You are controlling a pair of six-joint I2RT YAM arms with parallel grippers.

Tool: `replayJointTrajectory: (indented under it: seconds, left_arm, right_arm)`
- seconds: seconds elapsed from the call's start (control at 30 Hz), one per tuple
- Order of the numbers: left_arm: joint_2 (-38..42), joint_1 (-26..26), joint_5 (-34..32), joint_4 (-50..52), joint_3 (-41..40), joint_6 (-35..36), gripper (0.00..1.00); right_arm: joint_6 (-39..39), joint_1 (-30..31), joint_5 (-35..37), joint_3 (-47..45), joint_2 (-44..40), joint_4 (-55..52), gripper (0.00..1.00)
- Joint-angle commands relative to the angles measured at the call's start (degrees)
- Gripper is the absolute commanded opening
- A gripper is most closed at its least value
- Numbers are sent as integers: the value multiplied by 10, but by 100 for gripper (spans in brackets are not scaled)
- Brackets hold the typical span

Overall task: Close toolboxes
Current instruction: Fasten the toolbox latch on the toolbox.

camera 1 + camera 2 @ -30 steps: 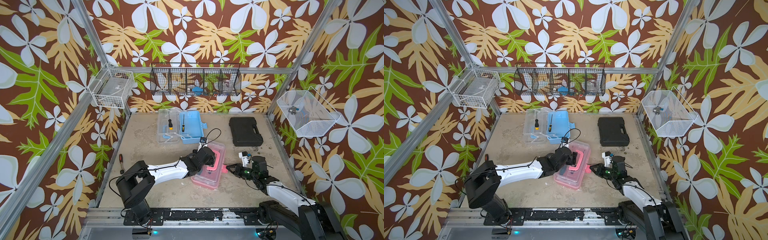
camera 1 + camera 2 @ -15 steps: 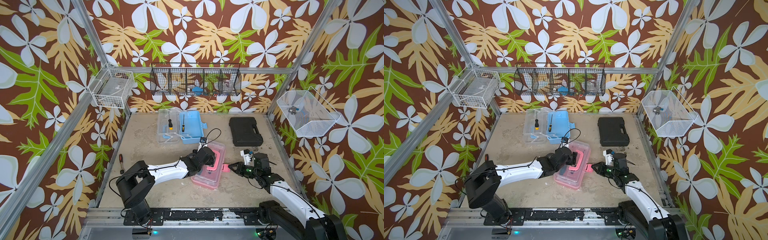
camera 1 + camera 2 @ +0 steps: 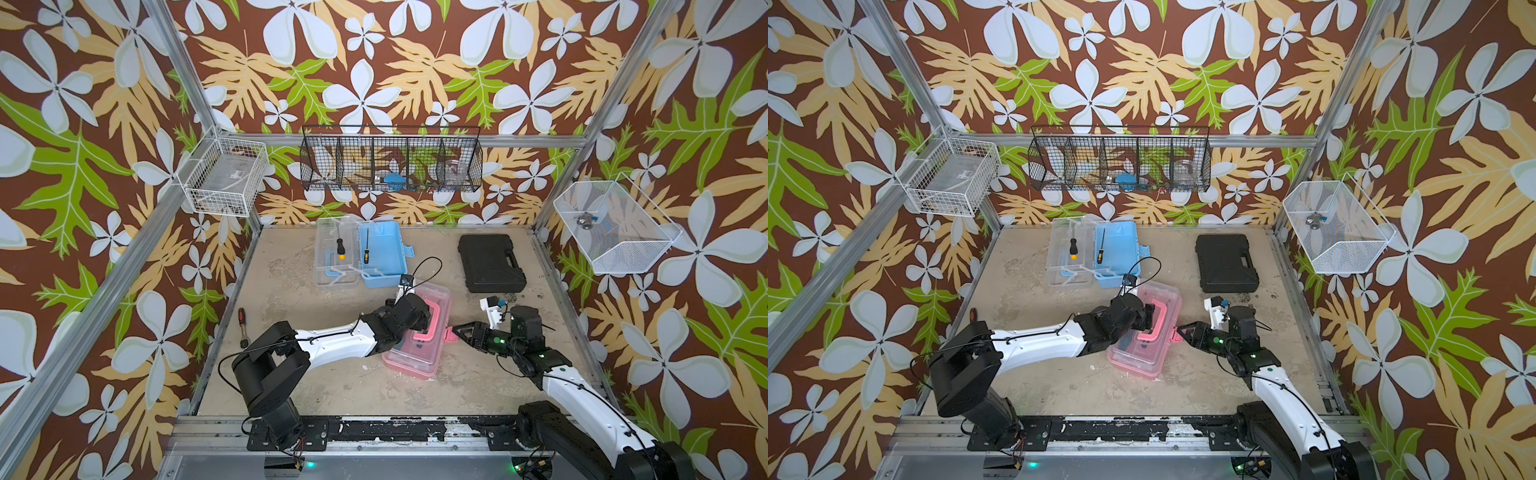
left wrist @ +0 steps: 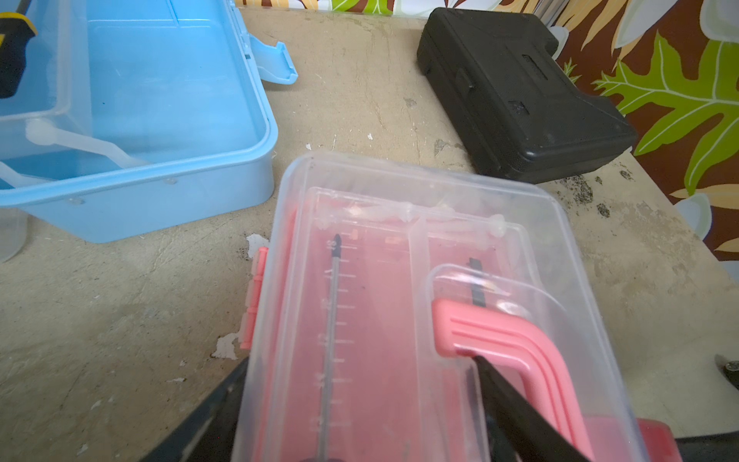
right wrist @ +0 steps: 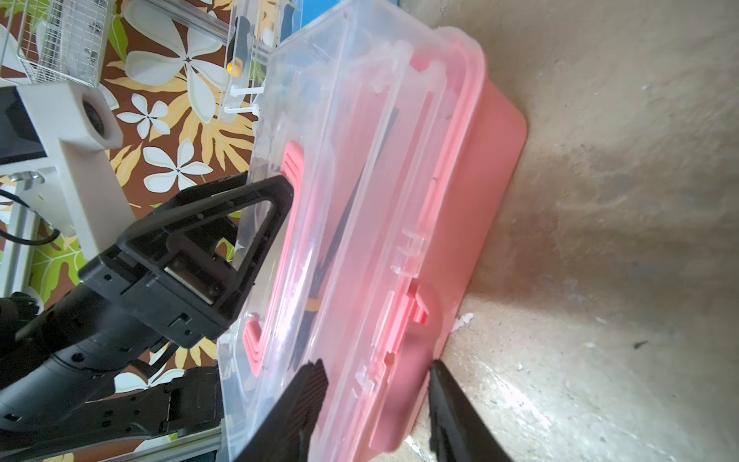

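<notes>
While wide-open left pincer (image 3: 419,316) steadies the pink toolbox (image 3: 415,358), right pincer (image 3: 456,331), jaws parted, should squeeze the latch (image 5: 416,312) fully shut.

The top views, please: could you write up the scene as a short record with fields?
pink toolbox: lid down, between the two grippers
left gripper: open, spread over that lid, one finger at the pink handle
right gripper: open, jaws either side of the pink latch
light-blue toolbox: open, clear lid flat beside it
screwdrivers: stubby screwdriver on the clear lid, slim screwdriver in the light-blue toolbox
black hard case: shut
</notes>
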State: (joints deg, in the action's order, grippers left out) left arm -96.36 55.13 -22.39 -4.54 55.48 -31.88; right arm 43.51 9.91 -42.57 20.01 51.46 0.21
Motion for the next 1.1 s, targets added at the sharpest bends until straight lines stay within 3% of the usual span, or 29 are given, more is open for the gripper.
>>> replayJointTrajectory:
  seconds: [0.0, 0.3, 0.57, 0.83, 0.9, 0.97, 1.07]
  left_arm:
    - [-22, 5, 138, 134, -14, -30, 4]
    - [-28, 5, 140, 134, -10, -28, 4]
    - [-27, 5, 141, 131, -11, -30, 4]
    - [-27, 5, 141, 131, -12, -30, 4]
    - [-25, 5, 139, 133, -13, -31, 4]
    - [-21, 5, 139, 132, -15, -30, 4]
    - [-20, 5, 140, 129, -18, -35, 4]
  right_arm:
    - [21, 0, -20, 0, -6, 40, 47]
    - [22, 1, -21, -5, -10, 43, 46]
    - [38, 15, -16, -6, -12, 65, 29]
    - [46, 42, -2, -11, 11, 94, 28]
    - [19, 38, 21, 2, 3, 57, 28]
    - [1, 12, 23, 3, -8, 30, 32]
    - [11, -48, -27, -40, -5, 57, 41]
